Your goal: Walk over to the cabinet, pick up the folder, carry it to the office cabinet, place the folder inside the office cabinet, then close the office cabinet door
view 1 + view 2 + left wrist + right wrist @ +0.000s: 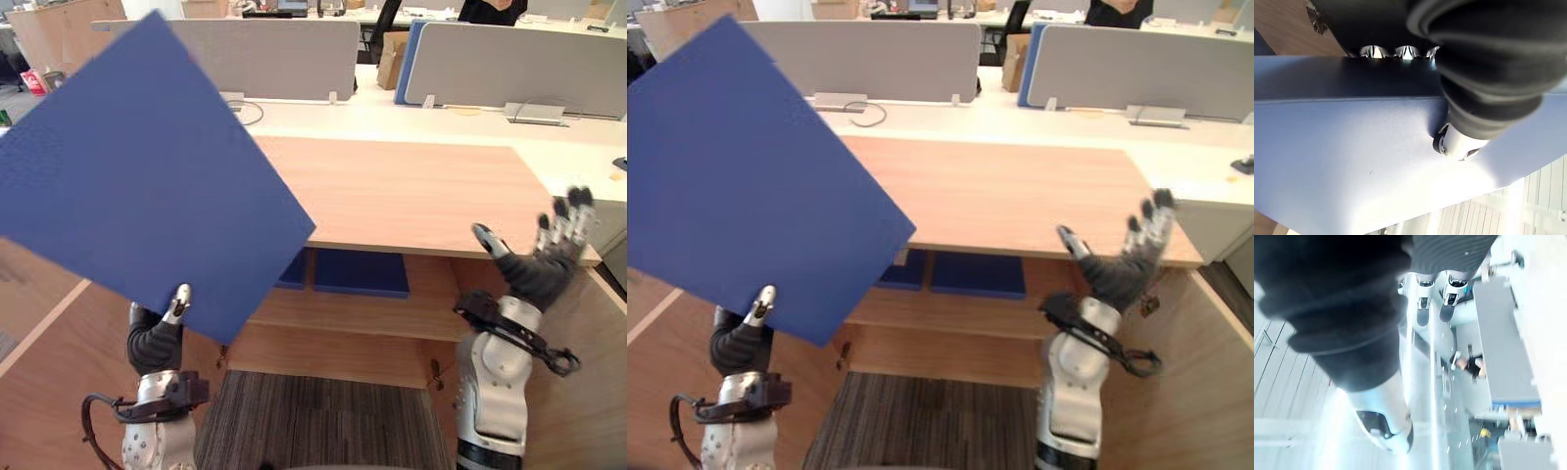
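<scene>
Closest to the head camera is the blue folder (147,166), raised high and tilted on one corner in front of the open office cabinet (411,196). It is not yet inside.

The main risk, as I judge it, is the grip. The left robot hand (157,338) pinches the folder only at its lower edge, so nearly the whole sheet stands above the pinch. It could swing or slide out as the arm lowers it. The folder's right corner hangs just in front of the cabinet's top edge, and a careless move down could knock it there. The upper shelf (333,308) already carries flat blue folders (361,272), which leaves less room for a clean entry.

In the left wrist view the thumb (1459,142) presses on the folder's face with the fingers curled behind it — a closed pinch. The right robot hand (544,264) is spread wide, fingers straight, holding nothing. It is raised at the right end of the cabinet's front edge — it does not touch the wood.
</scene>
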